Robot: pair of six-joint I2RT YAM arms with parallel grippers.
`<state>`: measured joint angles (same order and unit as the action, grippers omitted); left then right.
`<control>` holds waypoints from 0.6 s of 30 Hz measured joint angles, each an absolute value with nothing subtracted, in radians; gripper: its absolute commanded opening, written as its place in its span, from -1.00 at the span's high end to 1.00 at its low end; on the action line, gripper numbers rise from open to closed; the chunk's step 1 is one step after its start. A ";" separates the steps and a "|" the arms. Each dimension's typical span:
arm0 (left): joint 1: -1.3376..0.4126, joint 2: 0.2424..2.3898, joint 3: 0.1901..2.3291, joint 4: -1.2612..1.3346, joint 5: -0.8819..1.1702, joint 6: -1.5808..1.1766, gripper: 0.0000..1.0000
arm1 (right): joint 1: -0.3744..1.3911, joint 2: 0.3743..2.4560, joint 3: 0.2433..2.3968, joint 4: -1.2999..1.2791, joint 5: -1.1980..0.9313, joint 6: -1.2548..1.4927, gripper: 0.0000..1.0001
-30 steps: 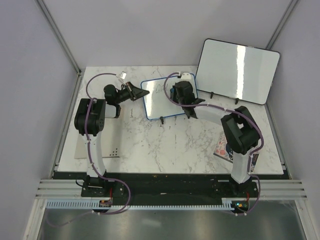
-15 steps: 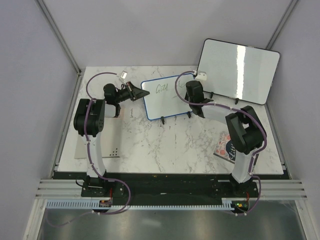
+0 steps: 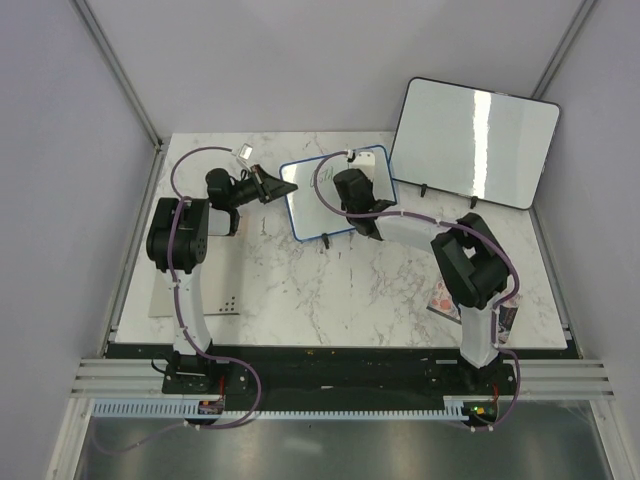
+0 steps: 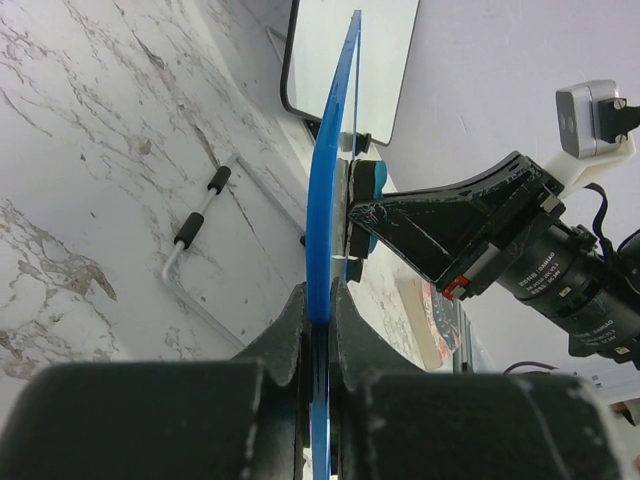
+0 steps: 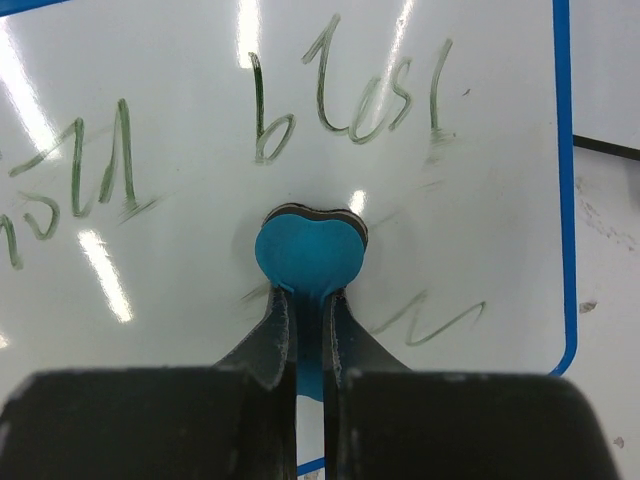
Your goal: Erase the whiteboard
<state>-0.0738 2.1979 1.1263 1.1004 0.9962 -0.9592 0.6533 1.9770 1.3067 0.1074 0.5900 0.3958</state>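
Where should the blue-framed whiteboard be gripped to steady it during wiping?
Grip the whiteboard by its left frame edge, from the left, jaws pinching the thin frame as the left gripper does. It stands propped up; this leaves the written face free for the eraser in the right gripper.

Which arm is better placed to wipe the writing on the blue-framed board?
The right arm: its jaws hold the blue eraser on the whiteboard, below the writing. The left arm's jaws only clamp the board's edge.
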 measured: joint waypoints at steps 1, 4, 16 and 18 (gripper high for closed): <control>-0.073 2.198 1.126 1.100 0.995 -0.959 0.97 | 0.652 1.982 1.321 0.091 0.587 0.393 1.00; -0.072 2.198 1.126 1.097 0.982 -0.957 0.97 | 0.640 2.005 1.374 0.041 0.576 0.385 1.00; -0.075 2.197 1.126 1.093 0.967 -0.946 0.97 | 0.545 1.990 1.375 0.035 0.378 0.420 1.00; -0.075 2.197 1.126 1.093 0.970 -0.943 0.97 | 0.537 1.983 1.364 0.047 0.352 0.421 1.00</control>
